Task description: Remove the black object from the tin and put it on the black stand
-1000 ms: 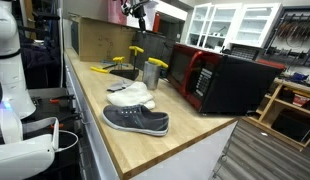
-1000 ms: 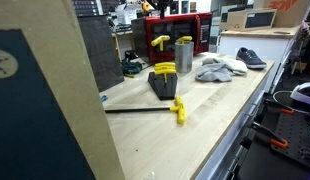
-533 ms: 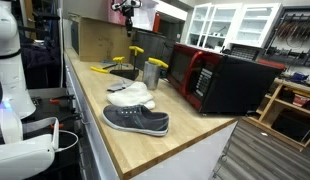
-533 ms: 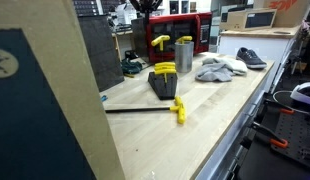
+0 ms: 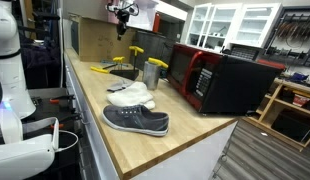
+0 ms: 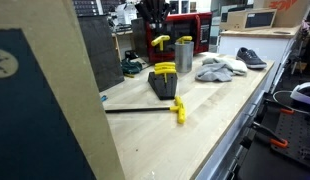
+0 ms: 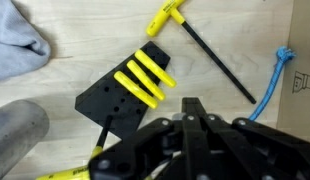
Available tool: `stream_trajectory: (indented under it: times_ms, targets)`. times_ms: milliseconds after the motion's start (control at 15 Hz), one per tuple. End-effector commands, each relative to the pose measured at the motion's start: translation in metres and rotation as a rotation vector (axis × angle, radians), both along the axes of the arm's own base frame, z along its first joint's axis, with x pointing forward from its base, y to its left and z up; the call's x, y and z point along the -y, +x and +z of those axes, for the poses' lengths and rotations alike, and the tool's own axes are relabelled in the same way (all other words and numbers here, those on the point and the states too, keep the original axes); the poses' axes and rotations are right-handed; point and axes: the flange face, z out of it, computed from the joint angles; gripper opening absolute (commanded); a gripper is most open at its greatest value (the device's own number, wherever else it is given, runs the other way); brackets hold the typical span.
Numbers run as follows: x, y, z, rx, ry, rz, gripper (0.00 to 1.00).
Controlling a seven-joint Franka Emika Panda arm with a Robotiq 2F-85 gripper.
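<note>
The tin [image 5: 151, 74] stands on the wooden counter next to the black stand [image 5: 123, 70]; both also show in an exterior view, the tin [image 6: 183, 54] behind the stand [image 6: 162, 84]. The black object [image 5: 158, 62] sticks out of the tin, its yellow handle at the rim. The stand holds several yellow-handled tools [image 7: 145, 76]. My gripper [image 5: 122, 12] hangs high above the stand, shut and empty. In the wrist view its fingers [image 7: 192, 108] meet just right of the stand [image 7: 107, 98], with the tin [image 7: 17, 135] at lower left.
A long yellow T-handle tool [image 6: 178, 108] lies on the counter by the stand. A grey shoe [image 5: 136, 121] and a pale cloth [image 5: 131, 95] lie nearer the front. A red-and-black microwave [image 5: 220, 80] stands behind the tin. A blue cord [image 7: 279, 72] lies by a cardboard box.
My gripper has moved sideways, high up, from above the tin to above the stand. The tin, the black object and the stand have not moved.
</note>
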Motion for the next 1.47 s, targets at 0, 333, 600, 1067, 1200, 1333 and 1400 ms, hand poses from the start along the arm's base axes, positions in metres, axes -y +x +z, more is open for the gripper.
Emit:
stream_trajectory:
  times_ms: [0,333,600,1067,1200,1333,1400]
  targets:
    - [0.018,-0.010,-0.004,-0.075,-0.028,0.060,0.00]
    - [0.042,-0.002,-0.027,-0.046,-0.175,0.081,0.00]
    - [0.054,0.013,-0.039,0.055,-0.280,0.074,0.00]
    - [0.045,0.041,-0.041,0.271,-0.312,-0.021,0.00]
    - [0.041,0.041,-0.043,0.280,-0.305,-0.040,0.00]
    - [0.037,0.039,-0.043,0.278,-0.285,-0.049,0.00]
    - [0.035,0.038,-0.042,0.279,-0.276,-0.051,0.00]
